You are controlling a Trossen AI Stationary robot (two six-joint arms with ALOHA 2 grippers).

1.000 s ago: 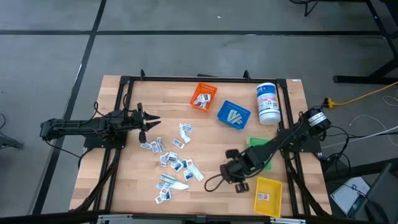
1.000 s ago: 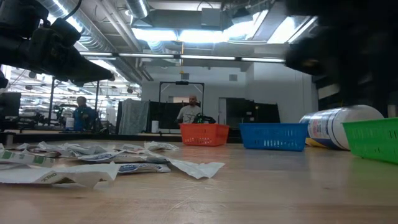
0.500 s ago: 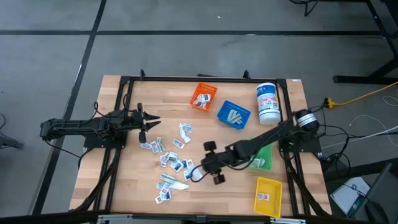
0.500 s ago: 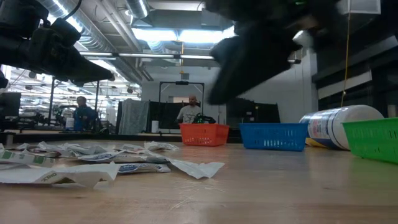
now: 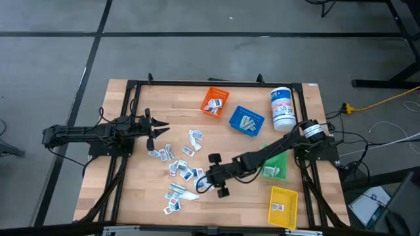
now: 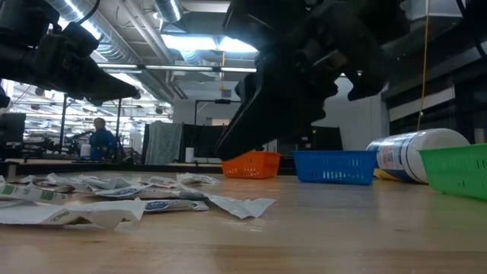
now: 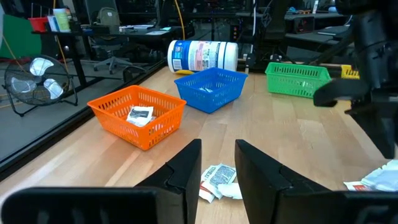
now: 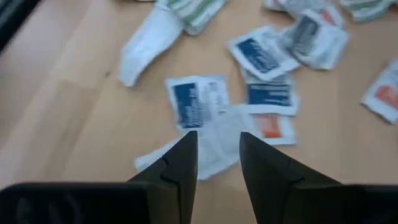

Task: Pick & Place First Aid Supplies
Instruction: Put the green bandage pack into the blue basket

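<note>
The first aid supplies (image 5: 182,167) are small flat white packets lying loose on the wooden table left of centre; they also show in the low view (image 6: 114,194). My right gripper (image 5: 200,183) reaches in from the right and hovers, slanting down, over the pile's right side. It is open, and the packets (image 8: 196,102) lie on the table beyond its fingers (image 8: 180,165). My left gripper (image 5: 159,129) waits open at the table's left, above the pile's far-left edge, with a few packets (image 7: 217,177) below it.
An orange bin (image 5: 214,101) and a blue bin (image 5: 246,120) stand at the far side, each with packets inside. A white canister (image 5: 283,109) lies at the far right. A green bin (image 5: 275,164) and a yellow bin (image 5: 283,205) stand on the near side of my right arm.
My right gripper has swung from beside the yellow bin toward the table's left, over to the pile of packets. It has come lower and has tipped its fingers further down. The packets lie as before.
</note>
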